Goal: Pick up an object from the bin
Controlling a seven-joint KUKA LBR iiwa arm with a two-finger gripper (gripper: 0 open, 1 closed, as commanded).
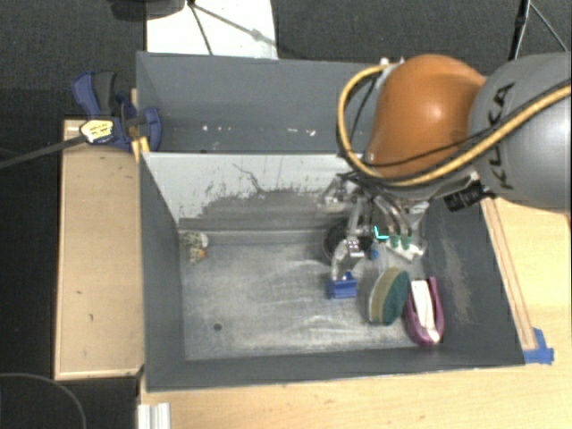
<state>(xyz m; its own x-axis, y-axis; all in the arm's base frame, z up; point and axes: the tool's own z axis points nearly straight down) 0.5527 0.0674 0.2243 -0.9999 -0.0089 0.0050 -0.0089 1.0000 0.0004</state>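
Jaws hang just above small blue block [340, 286], nr bin's [259, 307] right side.

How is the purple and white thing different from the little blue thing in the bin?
The purple and white thing is long and rounded; the blue thing is small and blocky. The purple and white thing has two colours; the blue thing has one. The purple and white thing lies beside a green oval thing; the blue thing lies by the gripper. Both rest on the bin floor.
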